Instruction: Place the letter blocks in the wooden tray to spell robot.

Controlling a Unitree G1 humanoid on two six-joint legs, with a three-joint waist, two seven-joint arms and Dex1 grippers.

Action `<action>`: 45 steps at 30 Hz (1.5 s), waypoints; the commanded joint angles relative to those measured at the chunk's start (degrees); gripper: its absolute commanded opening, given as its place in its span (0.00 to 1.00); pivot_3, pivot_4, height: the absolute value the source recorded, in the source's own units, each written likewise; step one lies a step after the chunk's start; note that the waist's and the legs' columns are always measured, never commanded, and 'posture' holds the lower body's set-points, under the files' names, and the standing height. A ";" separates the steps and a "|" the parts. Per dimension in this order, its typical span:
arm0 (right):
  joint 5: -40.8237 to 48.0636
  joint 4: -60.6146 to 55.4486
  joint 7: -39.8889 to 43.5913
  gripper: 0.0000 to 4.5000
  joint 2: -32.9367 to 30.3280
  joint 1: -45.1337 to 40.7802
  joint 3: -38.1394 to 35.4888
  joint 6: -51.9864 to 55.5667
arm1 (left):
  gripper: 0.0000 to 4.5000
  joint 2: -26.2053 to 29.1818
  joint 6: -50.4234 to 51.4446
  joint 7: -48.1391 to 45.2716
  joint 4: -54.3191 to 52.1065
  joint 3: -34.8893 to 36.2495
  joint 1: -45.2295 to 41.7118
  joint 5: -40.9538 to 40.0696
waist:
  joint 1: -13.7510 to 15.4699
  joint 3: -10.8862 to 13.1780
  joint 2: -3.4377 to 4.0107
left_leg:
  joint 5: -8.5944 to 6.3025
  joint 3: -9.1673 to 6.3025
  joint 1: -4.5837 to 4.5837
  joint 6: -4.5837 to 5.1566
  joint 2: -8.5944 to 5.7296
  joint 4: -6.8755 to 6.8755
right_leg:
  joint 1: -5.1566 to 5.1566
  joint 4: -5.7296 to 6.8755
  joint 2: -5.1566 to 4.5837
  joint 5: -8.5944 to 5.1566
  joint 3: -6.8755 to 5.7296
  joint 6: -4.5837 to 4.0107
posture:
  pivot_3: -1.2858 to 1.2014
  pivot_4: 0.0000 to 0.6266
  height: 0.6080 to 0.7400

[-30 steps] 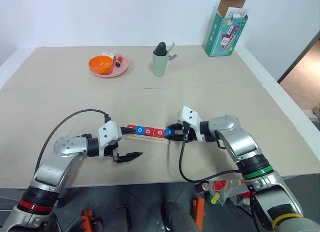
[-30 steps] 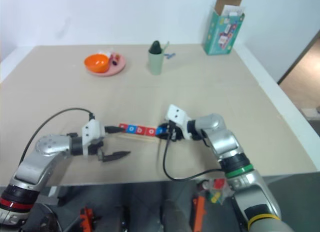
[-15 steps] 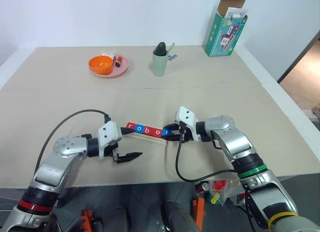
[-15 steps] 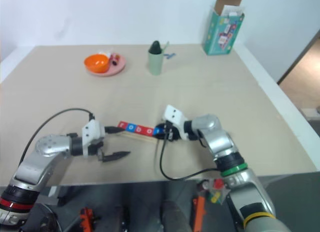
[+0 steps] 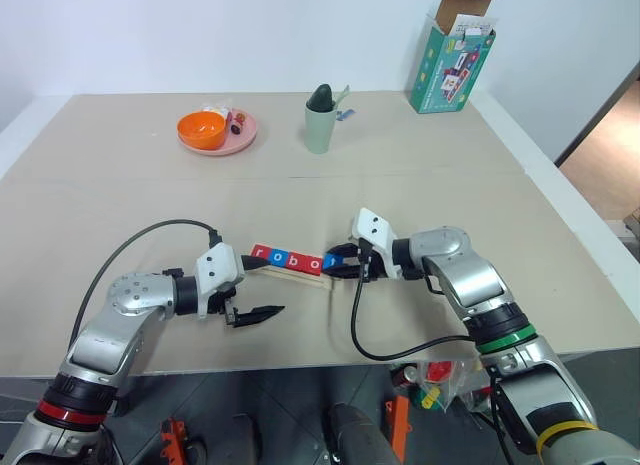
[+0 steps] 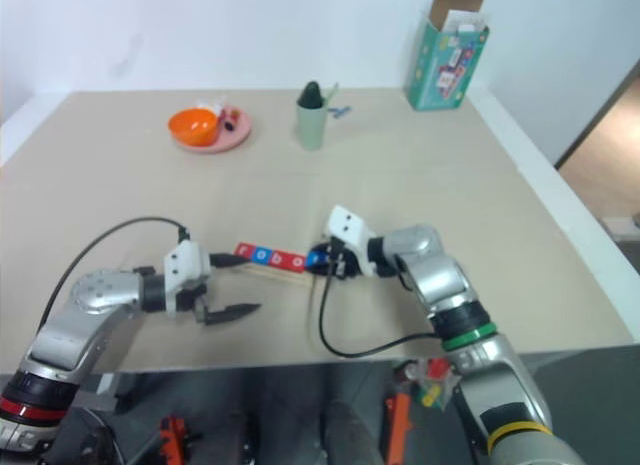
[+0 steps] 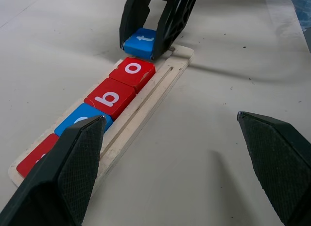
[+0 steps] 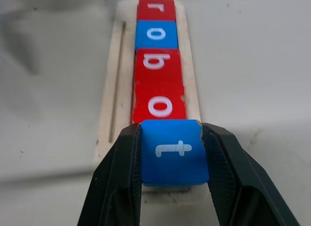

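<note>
Five small flat square letter blocks are showing in all: three red ones and two blue ones, each with a white lowercase letter. Four of them, the red r block (image 8: 156, 8), the blue o block (image 8: 156, 35), the red b block (image 8: 158, 63) and the red o block (image 8: 159, 103), are lying in a row, edge to edge, in the one long pale wooden tray (image 5: 290, 273), which is sitting at lower centre of the left eye frame. The fifth, the blue t block (image 8: 174, 151), is being held just above the tray's right end, not yet seated beside the red o block. The broad beige desk (image 5: 420, 185) is carrying, toward the top of the frame, one round pink plate (image 5: 243, 137) with an orange bowl (image 5: 201, 129) on it, one pale green cup (image 5: 319, 128) with a dark item standing in it, and one teal cardboard box (image 5: 450, 65) with its flap open at upper right; a white wall is standing behind. The right end effector (image 8: 172, 153) is clamping the blue t block between its two black fingers over the tray's end. The left end effector (image 5: 258, 288) is hanging at the tray's left end with its fingers spread wide apart, gripping nothing, one finger just beside the r block end.
</note>
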 commanded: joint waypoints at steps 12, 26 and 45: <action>0.92 -3.34 -1.10 0.27 -0.31 1.10 -0.59 0.79 | 1.00 0.35 -1.45 -0.52 -0.31 0.61 -0.78 0.30 | 0.00 0.00 0.00 | 0.00 0.01 0.00 0.00 0.00 0.00 | 0.00 0.00 0.00 -0.01 0.01 -0.01 | 0.52 0.24 1.00; 1.15 -3.86 -1.41 0.27 0.02 1.62 -0.26 1.03 | 1.00 0.54 -1.27 -0.37 -0.77 0.76 -0.40 0.28 | 0.00 0.00 0.00 | 0.00 0.01 0.00 0.00 0.00 0.00 | 0.00 0.00 0.00 -0.01 0.01 -0.01 | 0.52 0.24 1.00; 0.86 -2.00 -3.22 0.27 1.05 1.54 -0.53 0.47 | 1.00 0.12 -1.34 -0.24 -0.72 0.43 -0.74 0.30 | 0.00 0.00 0.00 | 0.00 0.01 0.00 0.00 0.00 0.00 | 0.00 0.00 0.00 0.00 0.01 0.00 | 0.52 0.24 1.00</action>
